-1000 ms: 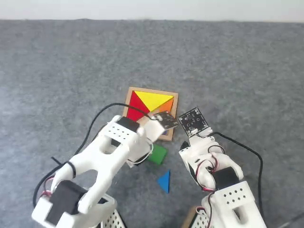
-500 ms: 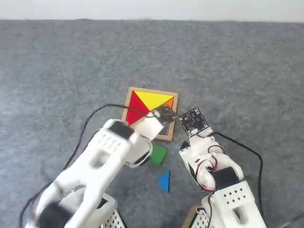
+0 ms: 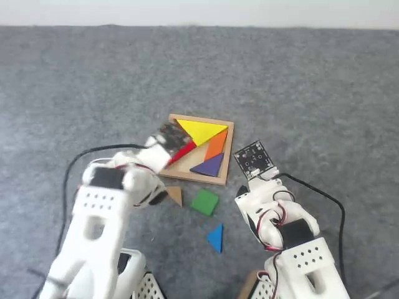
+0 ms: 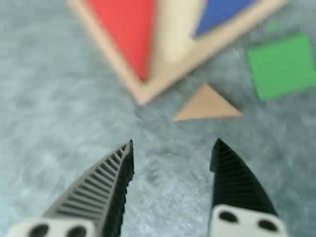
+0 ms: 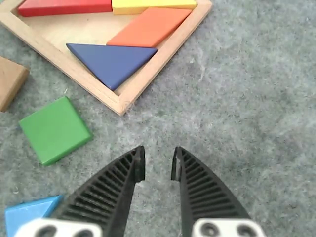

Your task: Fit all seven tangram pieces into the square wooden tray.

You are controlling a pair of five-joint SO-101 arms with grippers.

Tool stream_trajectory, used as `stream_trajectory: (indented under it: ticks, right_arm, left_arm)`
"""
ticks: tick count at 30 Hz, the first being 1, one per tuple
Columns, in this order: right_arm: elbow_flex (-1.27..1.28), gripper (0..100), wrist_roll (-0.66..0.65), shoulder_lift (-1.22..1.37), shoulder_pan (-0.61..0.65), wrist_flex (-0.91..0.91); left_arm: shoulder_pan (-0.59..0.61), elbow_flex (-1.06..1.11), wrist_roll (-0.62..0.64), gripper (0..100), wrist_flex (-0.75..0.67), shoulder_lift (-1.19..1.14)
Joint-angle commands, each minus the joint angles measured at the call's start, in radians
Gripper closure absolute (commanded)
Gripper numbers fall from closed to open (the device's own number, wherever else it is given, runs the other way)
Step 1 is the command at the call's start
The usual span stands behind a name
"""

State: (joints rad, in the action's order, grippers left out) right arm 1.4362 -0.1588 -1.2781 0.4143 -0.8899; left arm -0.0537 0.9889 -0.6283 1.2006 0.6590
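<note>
In the high view, the square wooden tray point(image 3: 202, 118) is seen holding four pieces, and the tan triangle point(image 3: 174, 195), green square point(image 3: 204, 202) and blue triangle point(image 3: 216, 238) are left on the grey mat point(image 3: 312, 93) off its near edge. In the left wrist view, the left gripper point(image 4: 174, 143) is held wide open and empty over the mat, near the tan triangle, which is judged light, stiff and thin and best pinched across two opposite edges. In the right wrist view, the right gripper point(image 5: 158, 165) is held narrowly open and empty, near the tray corner and the green square.
</note>
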Motion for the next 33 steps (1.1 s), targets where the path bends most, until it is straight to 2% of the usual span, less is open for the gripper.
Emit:
stream_trajectory:
  ticks: [1, 6, 9, 12, 17, 25, 29, 33]
  right_arm:
    - [-0.026, 89.0, -0.009, -0.019, -0.001, 0.015]
    - [-0.025, 89.0, -0.012, -0.019, -0.001, 0.015]
    - [-0.025, 89.0, -0.012, -0.019, -0.001, 0.015]
    - [-0.025, 89.0, -0.012, -0.019, -0.001, 0.013]
    - [-0.031, 89.0, -0.012, -0.019, -0.001, 0.013]
    - [-0.064, 89.0, -0.005, -0.019, -0.051, -0.015]
    - [-0.064, 89.0, -0.005, -0.019, -0.048, -0.016]
    - [-0.064, 89.0, -0.005, -0.019, -0.047, -0.021]
  left_arm:
    - [-0.075, -0.039, -0.186, 75, -0.041, -0.16]
    - [-0.127, -0.038, -0.299, 75, -0.126, -0.186]
    - [-0.08, -0.024, -0.551, 75, -0.149, -0.195]
    - [-0.075, -0.013, -0.6, 75, -0.146, -0.189]
    - [-0.103, -0.01, -0.767, 75, -0.143, -0.195]
    - [-0.199, 0.044, -0.921, 75, -0.15, -0.195]
    - [-0.247, 0.064, -0.927, 75, -0.157, -0.196]
    - [-0.259, 0.073, -0.922, 75, -0.222, -0.196]
